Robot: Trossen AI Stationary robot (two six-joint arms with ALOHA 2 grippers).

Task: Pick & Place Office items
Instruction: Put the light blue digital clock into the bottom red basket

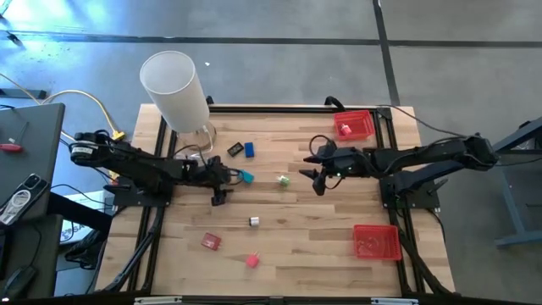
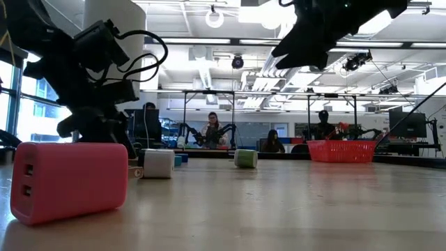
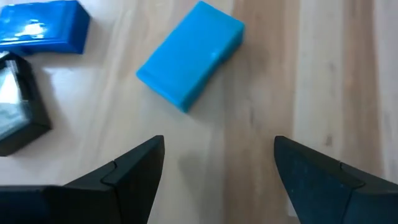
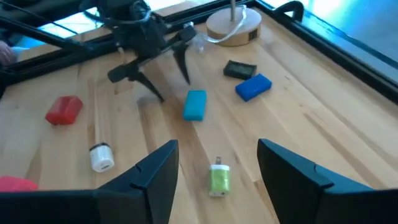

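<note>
The left end effector (image 3: 214,171) hovers with fingers spread wide and empty, the teal block (image 3: 189,53) just ahead on the table (image 3: 323,74). Lying askew, it may twist away. The right end effector (image 4: 214,165) gapes above the green piece (image 4: 219,178).

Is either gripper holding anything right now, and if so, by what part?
Nothing is held. The left gripper is open above bare table, short of the light blue block. The right gripper is open too, hanging over the green piece.
</note>
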